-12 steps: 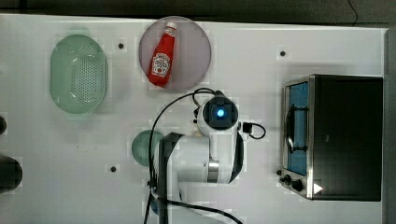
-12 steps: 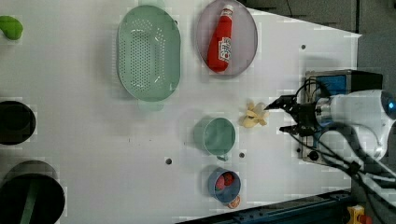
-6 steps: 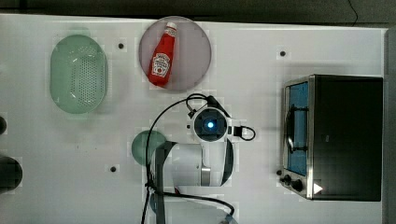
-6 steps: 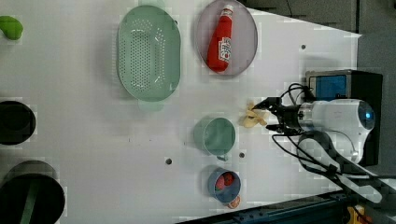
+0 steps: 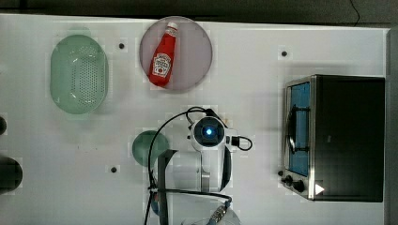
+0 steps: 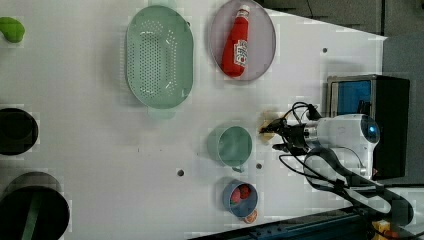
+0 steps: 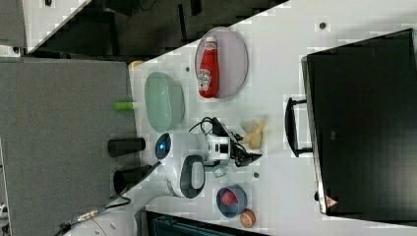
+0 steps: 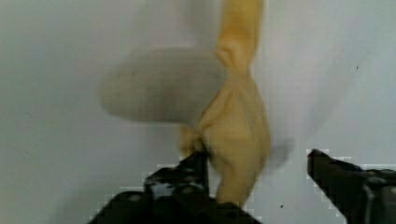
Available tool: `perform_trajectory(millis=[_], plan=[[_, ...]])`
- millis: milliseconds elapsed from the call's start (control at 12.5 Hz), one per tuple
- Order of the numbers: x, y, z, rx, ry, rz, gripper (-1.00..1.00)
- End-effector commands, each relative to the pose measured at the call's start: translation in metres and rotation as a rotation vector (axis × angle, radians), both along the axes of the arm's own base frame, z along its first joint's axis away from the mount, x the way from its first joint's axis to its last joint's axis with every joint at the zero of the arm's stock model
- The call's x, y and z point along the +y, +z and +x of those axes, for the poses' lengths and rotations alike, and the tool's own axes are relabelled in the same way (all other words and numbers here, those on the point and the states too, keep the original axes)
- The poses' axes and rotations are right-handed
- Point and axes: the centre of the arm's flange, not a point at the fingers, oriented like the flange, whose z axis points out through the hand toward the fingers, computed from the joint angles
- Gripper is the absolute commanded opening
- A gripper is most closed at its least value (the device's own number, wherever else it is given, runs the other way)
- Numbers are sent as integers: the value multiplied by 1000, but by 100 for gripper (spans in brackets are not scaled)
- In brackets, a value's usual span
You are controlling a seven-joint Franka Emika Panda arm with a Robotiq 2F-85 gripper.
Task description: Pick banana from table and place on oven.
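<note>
Yellow banana (image 8: 238,135) lies flat, lengthwise between fingers.

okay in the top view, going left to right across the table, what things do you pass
green colander → small green cup → plate with the ketchup bottle → robot arm's wrist → oven.

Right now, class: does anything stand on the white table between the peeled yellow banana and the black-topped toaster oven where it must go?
Nothing visible does. In the right view, bare white table separates the peeled yellow banana from the black-topped toaster oven. The black gripper straddles the banana's peel.
</note>
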Motion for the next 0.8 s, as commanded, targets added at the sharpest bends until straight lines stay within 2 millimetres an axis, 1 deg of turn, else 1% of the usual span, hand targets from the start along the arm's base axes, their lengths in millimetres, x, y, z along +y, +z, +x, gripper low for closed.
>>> perform_trajectory(millis=[80,160,240,400,480,560,640,720,800], plan=[[-7,25,25,-100,-49,-4,-29],[-7,25,25,-99,-48,-3,-51],[-7,25,25,-99,-48,-3,-62],[-7,27,25,-103,-48,-3,-62],[-7,35,28,-119,-48,-3,-62],[-7,51,32,-142,-49,-3,-62],[-7,73,36,-166,-49,-3,-62],[-7,100,39,-179,-48,-3,-62],[-6,133,42,-180,-47,-2,-62]])
